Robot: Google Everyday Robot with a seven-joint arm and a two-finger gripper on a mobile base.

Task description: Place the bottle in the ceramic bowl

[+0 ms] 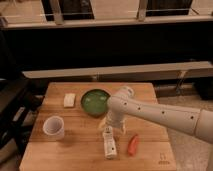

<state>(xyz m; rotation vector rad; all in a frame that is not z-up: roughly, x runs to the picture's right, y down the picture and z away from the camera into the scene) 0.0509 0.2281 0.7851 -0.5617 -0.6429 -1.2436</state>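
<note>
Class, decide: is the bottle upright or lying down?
Lying down: the bottle rests lengthwise on the table; the hand hovers over its far end.

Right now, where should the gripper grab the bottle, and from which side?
Probably grip the bottle across its slim middle, coming from above: it lies flat on the table, long axis running toward the camera. The gripper sits at its far end.

- The bottle (109,145): white, pale greenish label.
- The ceramic bowl (91,101): green, dark rim.
- The gripper (111,127), at the bottle's far end: pale cream.
- The cup (53,127): white.
- The desk (75,151): light brown wood.
</note>
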